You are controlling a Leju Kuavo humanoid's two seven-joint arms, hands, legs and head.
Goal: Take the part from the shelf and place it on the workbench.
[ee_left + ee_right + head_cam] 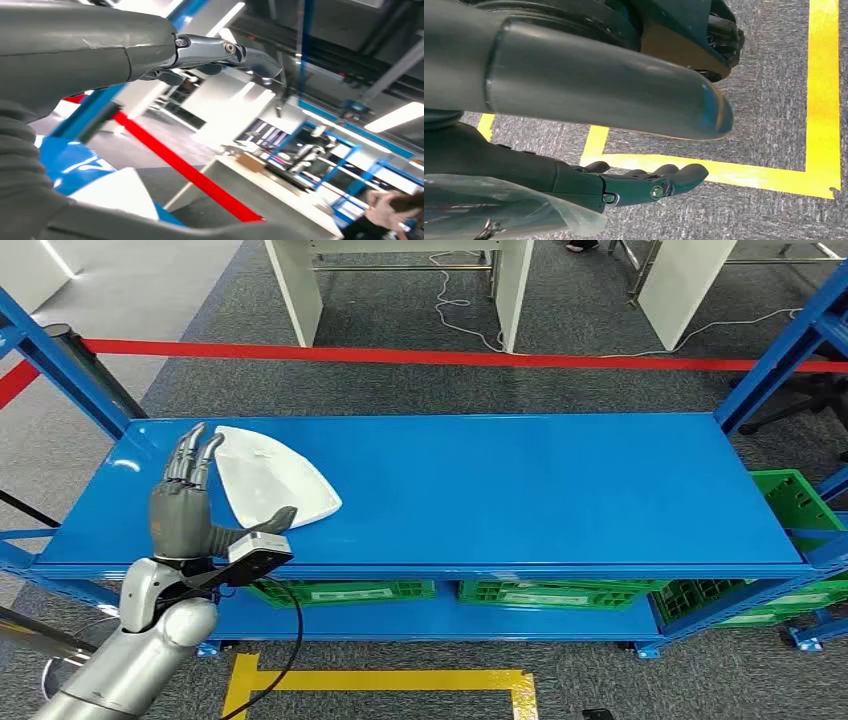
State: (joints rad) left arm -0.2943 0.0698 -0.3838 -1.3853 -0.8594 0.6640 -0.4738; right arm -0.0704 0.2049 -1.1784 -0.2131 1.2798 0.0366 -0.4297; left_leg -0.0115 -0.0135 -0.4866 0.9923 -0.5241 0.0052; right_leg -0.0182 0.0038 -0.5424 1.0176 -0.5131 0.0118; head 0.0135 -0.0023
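Part (270,480), a white triangular plate, is lying on the blue shelf (520,490) near its left end. Left hand (190,505) is reaching it with fingers spread, apparently not yet gripping. Right hand (644,182) is hanging slack, holding nothing.

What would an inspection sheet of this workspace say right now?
Surface: blue shelf, top level bare apart from the part.
Job's things: white part lying at the shelf's left end; workbench not identified.
Clutter: green crates on the lower level.
Robot hands: left robot hand beside the part, fingers spread, thumb at its near edge, not yet closed on it; right robot hand hanging over the floor, holding nothing.
Cables: black cable from the left wrist; white cable on the carpet beyond.
Surroundings: red tape, yellow floor marking, white tables behind.
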